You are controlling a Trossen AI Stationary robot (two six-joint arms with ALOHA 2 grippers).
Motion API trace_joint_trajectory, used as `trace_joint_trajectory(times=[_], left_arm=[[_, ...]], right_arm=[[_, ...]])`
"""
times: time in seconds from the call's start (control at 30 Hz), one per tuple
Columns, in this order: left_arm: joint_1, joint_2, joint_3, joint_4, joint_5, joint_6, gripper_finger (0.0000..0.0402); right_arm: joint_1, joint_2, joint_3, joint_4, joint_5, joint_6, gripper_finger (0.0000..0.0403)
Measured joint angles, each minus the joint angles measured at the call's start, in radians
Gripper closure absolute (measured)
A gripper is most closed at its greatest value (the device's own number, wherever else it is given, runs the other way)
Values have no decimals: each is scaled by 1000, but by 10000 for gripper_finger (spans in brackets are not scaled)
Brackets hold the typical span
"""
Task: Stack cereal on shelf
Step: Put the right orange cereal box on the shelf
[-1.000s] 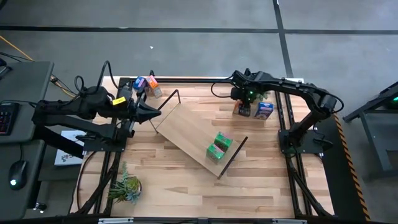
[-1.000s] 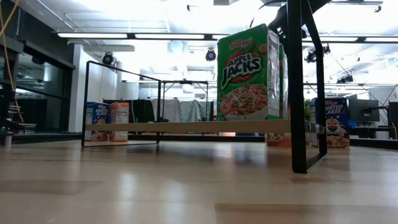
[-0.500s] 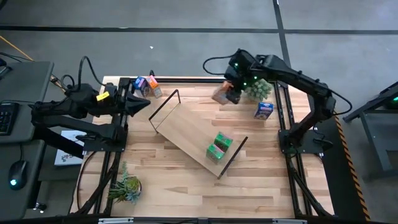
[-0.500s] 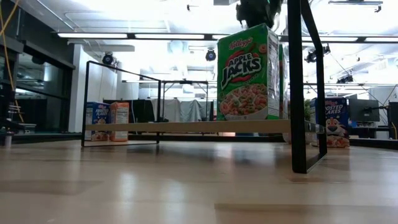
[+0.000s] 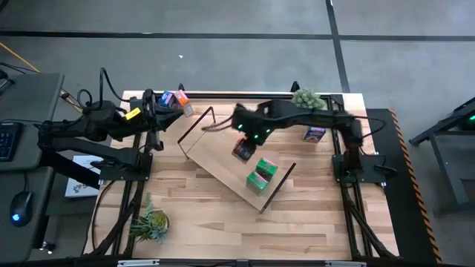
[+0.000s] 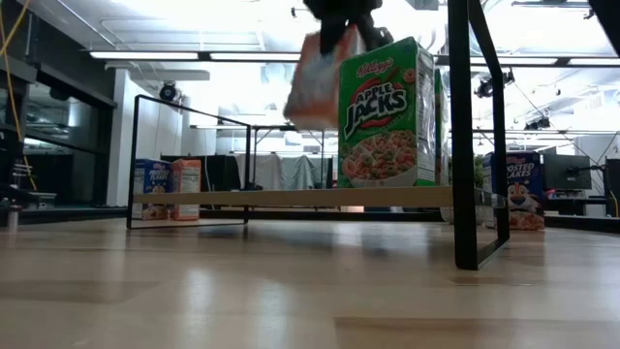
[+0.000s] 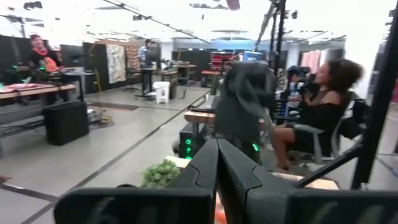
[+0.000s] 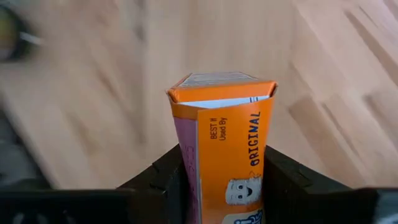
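Now your right gripper (image 5: 243,148) — clamped on the orange cereal box (image 8: 224,149) — has swung from the back corner over the shelf (image 5: 223,159), beside the green boxes (image 5: 261,175); left gripper (image 7: 217,163) waits, fingers together.

Two dark, slender jointed arms are seen. A yellow tag is carried on the left arm (image 5: 89,127), with black cables looped behind it. Green indicator lights are shown near the right arm (image 5: 304,119) wrist. Matte black fingers (image 8: 283,177) are noted.
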Motion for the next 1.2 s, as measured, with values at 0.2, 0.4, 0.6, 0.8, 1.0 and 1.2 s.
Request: trace_joint_trajectory(times=[0.2, 0.4, 0.6, 0.8, 1.0, 1.2], left_arm=[[0, 3, 0, -5, -9, 6, 401], [0, 2, 0, -4, -9, 6, 401], [0, 2, 0, -3, -9, 6, 401], [0, 2, 0, -3, -9, 6, 401], [0, 2, 0, -3, -9, 6, 401], [0, 2, 0, -3, -9, 6, 401]], right_arm=[[21, 139, 98, -132, 26, 15, 258], [27, 163, 77, -130, 2, 53, 258], [32, 164, 75, -136, 32, 86, 258], [45, 168, 75, -131, 47, 89, 258], [53, 169, 75, -117, 62, 94, 258], [64, 173, 75, -115, 60, 95, 258]])
